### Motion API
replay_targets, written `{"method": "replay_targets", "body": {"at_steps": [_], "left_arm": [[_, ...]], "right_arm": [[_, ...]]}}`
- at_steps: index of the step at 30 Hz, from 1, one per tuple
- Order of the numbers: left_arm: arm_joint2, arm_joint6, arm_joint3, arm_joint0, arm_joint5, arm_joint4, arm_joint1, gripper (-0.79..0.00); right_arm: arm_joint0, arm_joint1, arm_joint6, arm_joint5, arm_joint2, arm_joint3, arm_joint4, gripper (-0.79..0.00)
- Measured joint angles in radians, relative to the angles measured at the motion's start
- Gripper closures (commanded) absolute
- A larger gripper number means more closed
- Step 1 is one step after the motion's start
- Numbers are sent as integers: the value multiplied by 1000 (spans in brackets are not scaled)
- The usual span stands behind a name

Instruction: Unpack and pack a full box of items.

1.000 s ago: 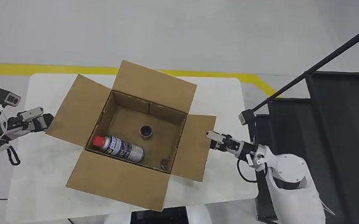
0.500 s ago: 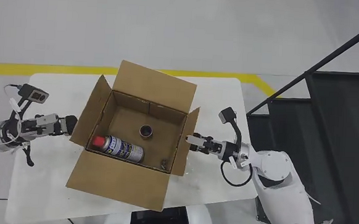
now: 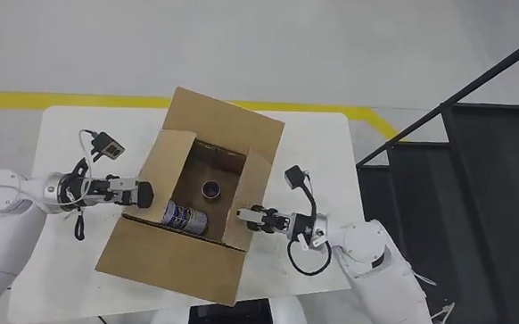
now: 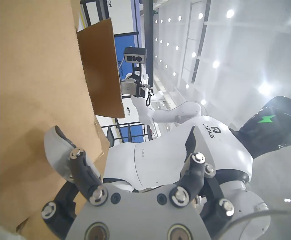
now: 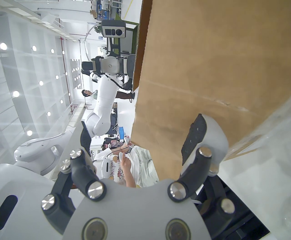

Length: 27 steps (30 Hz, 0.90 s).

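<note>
1. Two side flaps of the box (image 3: 208,163) are seen standing up and tilted in over the opening: the left flap (image 3: 164,172) and the right flap (image 3: 256,187).
2. Far flap (image 3: 229,120) and near flap (image 3: 171,259) are laid outward, flat away from the box.
3. Box is set near the middle of the white table (image 3: 314,143).
4. Left gripper (image 3: 143,193) is placed at the outer face of the box's left flap. In the left wrist view the same gripper (image 4: 122,136) is spread wide, nothing is held, and one finger (image 4: 61,145) is seen over the cardboard. Contact cannot be confirmed.
5. Right gripper (image 3: 244,215) is placed at the outer face of the box's right flap, near its front corner. In the right wrist view this gripper (image 5: 142,127) is spread wide too, nothing is held, and one finger (image 5: 204,136) is seen over the cardboard.
6. Spray can (image 3: 185,216) is laid on its side on the box floor, by the front wall, with its left end hidden under the left flap.
7. Small dark round item (image 3: 211,189) is seen on the box floor, just behind the can.
8. Yellow floor line (image 3: 67,102) is run behind the box, beyond the table edge.
</note>
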<state>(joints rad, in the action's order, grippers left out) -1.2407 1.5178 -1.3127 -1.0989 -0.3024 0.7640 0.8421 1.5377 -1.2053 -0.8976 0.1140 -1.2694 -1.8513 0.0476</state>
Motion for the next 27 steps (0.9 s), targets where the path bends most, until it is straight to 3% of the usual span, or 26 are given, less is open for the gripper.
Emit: {"method": "replay_targets", "body": {"at_steps": [16, 23, 27], "left_arm": [[91, 18, 11, 60, 19, -244, -12, -785], [144, 18, 23, 98, 18, -224, -15, -785], [126, 2, 23, 107, 2, -147, -15, -785]], "right_arm": [[-44, 4, 66, -9, 69, 65, -79, -785], [-48, 9, 74, -10, 66, 69, -80, -785], [-50, 13, 77, -10, 59, 65, -74, -785]]}}
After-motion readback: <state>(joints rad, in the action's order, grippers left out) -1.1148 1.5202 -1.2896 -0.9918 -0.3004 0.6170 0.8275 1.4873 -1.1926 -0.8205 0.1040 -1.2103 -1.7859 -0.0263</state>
